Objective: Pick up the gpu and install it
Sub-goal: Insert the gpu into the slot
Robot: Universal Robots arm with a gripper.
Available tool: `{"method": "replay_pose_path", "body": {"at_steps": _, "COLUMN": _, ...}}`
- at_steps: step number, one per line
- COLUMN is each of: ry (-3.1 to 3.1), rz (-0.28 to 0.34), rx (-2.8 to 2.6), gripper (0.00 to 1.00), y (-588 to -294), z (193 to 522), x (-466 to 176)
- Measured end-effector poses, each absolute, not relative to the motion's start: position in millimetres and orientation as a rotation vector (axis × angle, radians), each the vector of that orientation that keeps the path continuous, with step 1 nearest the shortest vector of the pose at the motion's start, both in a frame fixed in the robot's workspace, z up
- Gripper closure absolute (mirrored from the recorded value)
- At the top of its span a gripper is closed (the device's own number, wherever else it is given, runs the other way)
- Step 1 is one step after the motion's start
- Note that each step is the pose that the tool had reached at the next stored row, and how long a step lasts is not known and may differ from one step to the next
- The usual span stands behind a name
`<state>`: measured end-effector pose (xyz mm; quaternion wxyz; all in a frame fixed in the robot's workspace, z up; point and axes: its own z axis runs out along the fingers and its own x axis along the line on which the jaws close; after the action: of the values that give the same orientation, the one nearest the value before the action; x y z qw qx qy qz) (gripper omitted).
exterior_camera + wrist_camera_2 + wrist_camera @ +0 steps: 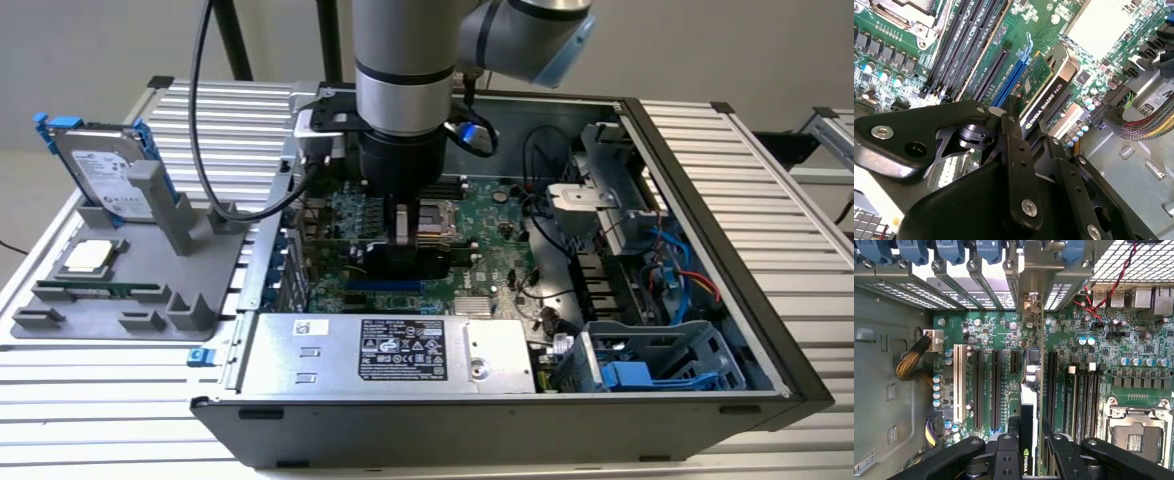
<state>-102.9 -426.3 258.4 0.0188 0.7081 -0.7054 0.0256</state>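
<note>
**A:** So what's the gripper [1030,440] doing right now?

**B:** It's clamping the gpu [1030,405] from both sides. In the first wrist view its black fingers [1013,427] are sitting tight against the card, which is showing edge-on as a thin dark blade. In the second wrist view you're getting the gripper [1026,125] and the card's [1046,87] green face with the black strip along its edge.

**A:** And where's the card sitting?

**B:** Standing upright over the motherboard [989,335], down among the long expansion slots [995,390], with its metal bracket [1030,305] lining up at the rear wall of the case. I can't tell if it's fully seated in its slot or only touching it.

**A:** What's going on further out?

**B:** In the exterior view the arm [400,90] is reaching straight down into the open computer case [747,300]. The power supply [387,350] is lying along the near edge. Off to the exterior view's left, a hard drive [107,175] is standing in a grey holder tray [80,320], well apart from the case.
</note>
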Motion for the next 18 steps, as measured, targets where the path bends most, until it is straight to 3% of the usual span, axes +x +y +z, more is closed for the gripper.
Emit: {"method": "replay_pose_path", "body": {"at_steps": 18, "ry": -2.19, "rz": 0.08, "rx": 2.198, "gripper": 1.0, "y": -422.8, "z": 250.1, "x": -107.0}}
